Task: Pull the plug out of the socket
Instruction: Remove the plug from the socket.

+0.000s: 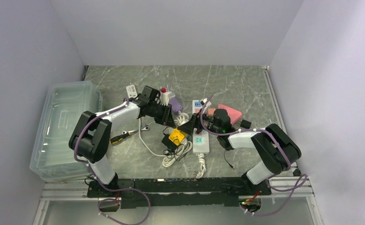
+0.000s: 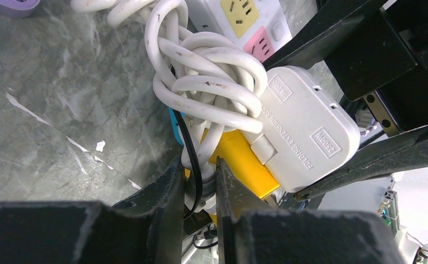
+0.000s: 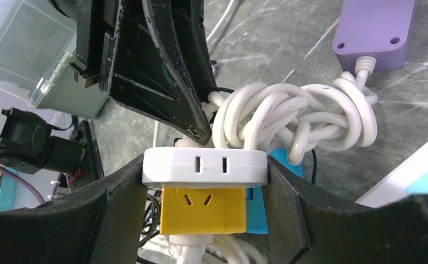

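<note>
**Grip set, pull pending.** R gripper [image 3: 206, 177] clamps the white rounded-square plastic socket block [image 3: 206, 165] by its two side walls, fingers spread to the block's full width. Block's long axis runs straight across btw the R fingers, slotted edge facing back at the R wrist. Just below it in that wrist view sits the yellow plastic outlet cube [image 3: 200, 212], its three-pin face also toward the wrist & unoccupied.

L gripper [image 2: 199, 168] meets the block from the opposite side, fingers closed on a thick white cord's plug end right against the yellow cube. Plug body is mostly hidden down btw the L fingers, so can't tell which face it sits in, nor its exact axis. The white cord runs lengthwise along the L fingers, so plug prob. points away from the L wrist, into the block.

Step in hand: brace & grasp, plug not yet out. Next move, as judged: R holds firm while L draws straight back along its own fingers, no twist, w/ the grip on the plug rather than the cable alone.

Beyond the R fingertips lies a knotted white round cord bundle [image 3: 294, 115]; further off, a purple plastic power strip [image 3: 373, 30].
</note>
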### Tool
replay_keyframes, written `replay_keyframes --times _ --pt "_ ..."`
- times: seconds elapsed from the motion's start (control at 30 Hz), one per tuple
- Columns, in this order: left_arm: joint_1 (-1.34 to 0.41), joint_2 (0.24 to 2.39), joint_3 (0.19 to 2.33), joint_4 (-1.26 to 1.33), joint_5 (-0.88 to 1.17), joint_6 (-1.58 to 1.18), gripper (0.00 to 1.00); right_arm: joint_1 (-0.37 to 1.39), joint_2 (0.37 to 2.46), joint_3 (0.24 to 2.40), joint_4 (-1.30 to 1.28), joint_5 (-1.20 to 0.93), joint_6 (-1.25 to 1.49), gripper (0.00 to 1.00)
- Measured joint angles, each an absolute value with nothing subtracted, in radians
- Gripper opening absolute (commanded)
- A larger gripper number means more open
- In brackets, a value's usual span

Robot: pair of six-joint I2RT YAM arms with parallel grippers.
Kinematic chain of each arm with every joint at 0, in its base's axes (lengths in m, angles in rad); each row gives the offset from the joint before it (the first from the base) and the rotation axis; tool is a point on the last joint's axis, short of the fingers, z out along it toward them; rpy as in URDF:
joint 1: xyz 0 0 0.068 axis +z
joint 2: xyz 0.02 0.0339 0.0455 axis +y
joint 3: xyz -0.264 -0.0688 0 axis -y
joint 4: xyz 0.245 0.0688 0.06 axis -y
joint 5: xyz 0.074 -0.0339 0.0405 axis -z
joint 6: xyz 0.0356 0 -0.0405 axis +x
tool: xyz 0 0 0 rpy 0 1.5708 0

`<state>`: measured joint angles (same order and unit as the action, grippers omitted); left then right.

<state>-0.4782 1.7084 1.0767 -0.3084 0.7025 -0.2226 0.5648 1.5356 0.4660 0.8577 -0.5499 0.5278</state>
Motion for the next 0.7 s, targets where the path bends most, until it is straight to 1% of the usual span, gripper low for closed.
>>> replay_keyframes --times 0.27,0.5,0.7 --pt "-0.490 1.699 1.073 -0.307 0.633 -0.197 0.00 0.555 1.592 0.512 0.830 -0.564 0.560 0.05" --pt "-0.494 1.673 1.066 -0.313 0.580 -0.178 0.00 0.513 1.691 0.539 0.923 -0.661 0.661 0.05" --pt "-0.497 1.672 1.066 -0.313 0.576 -0.178 0.00 0.505 1.707 0.539 0.945 -0.683 0.685 0.05"
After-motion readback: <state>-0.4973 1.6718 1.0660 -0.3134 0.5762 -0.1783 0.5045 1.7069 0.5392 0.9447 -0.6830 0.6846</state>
